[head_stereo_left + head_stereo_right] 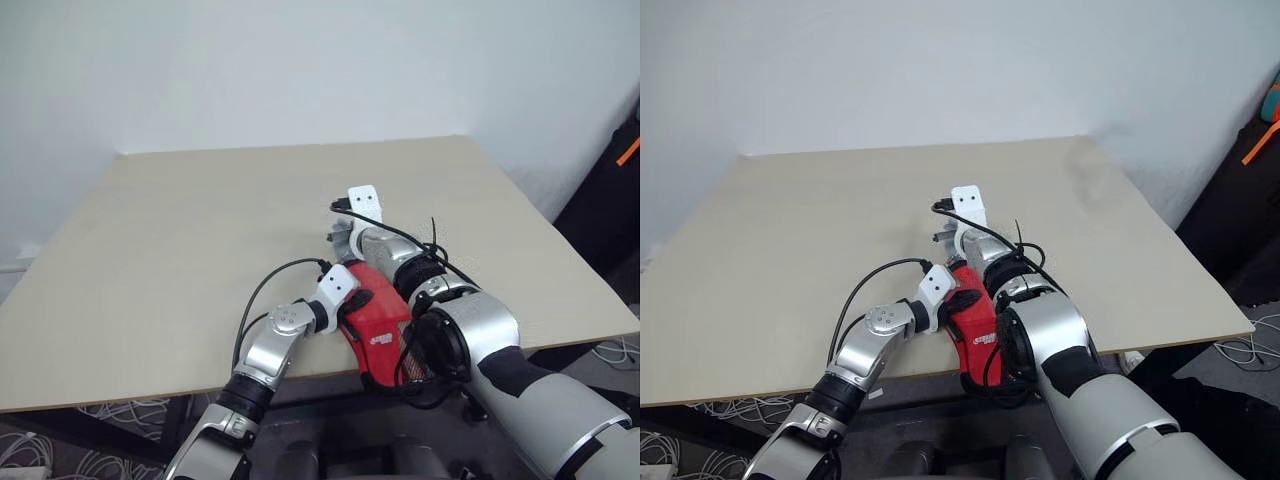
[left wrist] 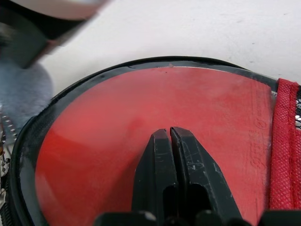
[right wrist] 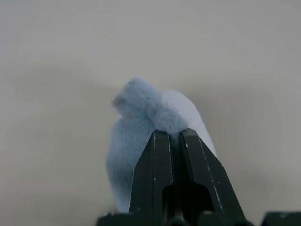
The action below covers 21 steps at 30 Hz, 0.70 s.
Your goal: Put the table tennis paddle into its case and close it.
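From the head cameras, a pale beige table (image 1: 200,230) stands before a plain white wall, and both robot arms reach in over its near edge. The case (image 1: 378,325), a red pouch with a small white logo and black edging, lies at that near edge between the two arms, partly covered by the right forearm. The left gripper (image 1: 352,297) rests against the case's far end. The right gripper (image 1: 340,235) sits just beyond the case, further out on the table, with black cables looping over its wrist. In the left wrist view, the left gripper (image 2: 170,134) has its two black fingers pressed together with nothing between them, the tips lying over the case's clear plastic window. Behind that window shows the red rubber face of the table tennis paddle (image 2: 141,117), inside the case, ringed by the black zip edge, with red mesh to one side. In the right wrist view, the right gripper (image 3: 173,136) has its fingers closed on a small pale blue-grey fuzzy lump. The lump is held at the fingertips, above the bare table.
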Each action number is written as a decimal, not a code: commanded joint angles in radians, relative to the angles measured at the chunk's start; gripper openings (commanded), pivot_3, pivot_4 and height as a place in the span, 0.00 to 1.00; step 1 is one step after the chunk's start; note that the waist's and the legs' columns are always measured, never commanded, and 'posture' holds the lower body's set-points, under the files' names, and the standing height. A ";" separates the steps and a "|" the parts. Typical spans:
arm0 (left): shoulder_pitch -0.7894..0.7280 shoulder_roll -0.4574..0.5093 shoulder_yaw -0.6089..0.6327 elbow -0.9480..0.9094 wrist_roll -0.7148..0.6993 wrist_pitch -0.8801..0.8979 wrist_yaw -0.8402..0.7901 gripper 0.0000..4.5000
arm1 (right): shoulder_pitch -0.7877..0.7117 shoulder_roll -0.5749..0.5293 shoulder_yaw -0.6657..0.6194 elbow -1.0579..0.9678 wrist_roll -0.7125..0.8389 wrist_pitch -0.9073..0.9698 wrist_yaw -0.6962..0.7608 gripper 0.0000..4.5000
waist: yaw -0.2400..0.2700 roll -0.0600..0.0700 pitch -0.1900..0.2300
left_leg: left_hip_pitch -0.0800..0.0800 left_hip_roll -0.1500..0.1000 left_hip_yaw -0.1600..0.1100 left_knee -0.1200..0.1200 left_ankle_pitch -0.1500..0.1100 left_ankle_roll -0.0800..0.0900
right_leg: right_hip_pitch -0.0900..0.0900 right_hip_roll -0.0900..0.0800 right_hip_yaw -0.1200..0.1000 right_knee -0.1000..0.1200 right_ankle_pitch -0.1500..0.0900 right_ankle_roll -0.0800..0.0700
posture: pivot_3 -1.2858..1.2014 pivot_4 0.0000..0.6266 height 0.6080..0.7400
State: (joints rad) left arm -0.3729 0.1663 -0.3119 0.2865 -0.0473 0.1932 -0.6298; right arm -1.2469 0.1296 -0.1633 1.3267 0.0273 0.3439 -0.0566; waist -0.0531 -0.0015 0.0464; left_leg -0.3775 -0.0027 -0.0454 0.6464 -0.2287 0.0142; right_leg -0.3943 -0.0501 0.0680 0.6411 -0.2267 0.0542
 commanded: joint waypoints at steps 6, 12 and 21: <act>0.025 0.000 -0.027 -0.006 0.020 0.035 -0.018 0.00 | -0.006 -0.047 -0.020 -0.015 -0.010 -0.025 -0.128 0.01 | 0.001 0.000 0.000 | 0.000 -0.001 0.000 0.000 0.000 0.000 | 0.000 0.000 0.000 0.000 0.000 0.000 | 0.52 0.00 1.00; 0.029 0.000 -0.029 -0.013 0.019 0.043 -0.020 0.00 | -0.016 -0.050 -0.004 -0.023 -0.016 -0.015 -0.109 0.01 | 0.001 0.000 0.000 | 0.000 -0.001 -0.001 0.000 0.000 0.000 | 0.001 -0.001 0.000 0.000 0.000 0.000 | 0.52 0.00 1.00; 0.023 -0.004 -0.029 -0.005 0.019 0.043 -0.024 0.00 | -0.011 -0.022 0.078 -0.038 -0.046 0.097 0.067 0.01 | 0.000 0.000 0.000 | 0.001 -0.001 0.000 0.000 0.000 0.000 | 0.001 -0.001 0.000 -0.001 0.000 0.000 | 0.52 0.00 1.00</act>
State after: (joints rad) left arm -0.3623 0.1648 -0.3151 0.2622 -0.0471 0.2153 -0.6419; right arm -1.2454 0.1088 -0.0999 1.3089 -0.0053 0.4100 -0.0266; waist -0.0532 -0.0014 0.0464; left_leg -0.3769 -0.0033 -0.0459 0.6462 -0.2287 0.0143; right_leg -0.3933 -0.0506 0.0678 0.6404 -0.2272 0.0547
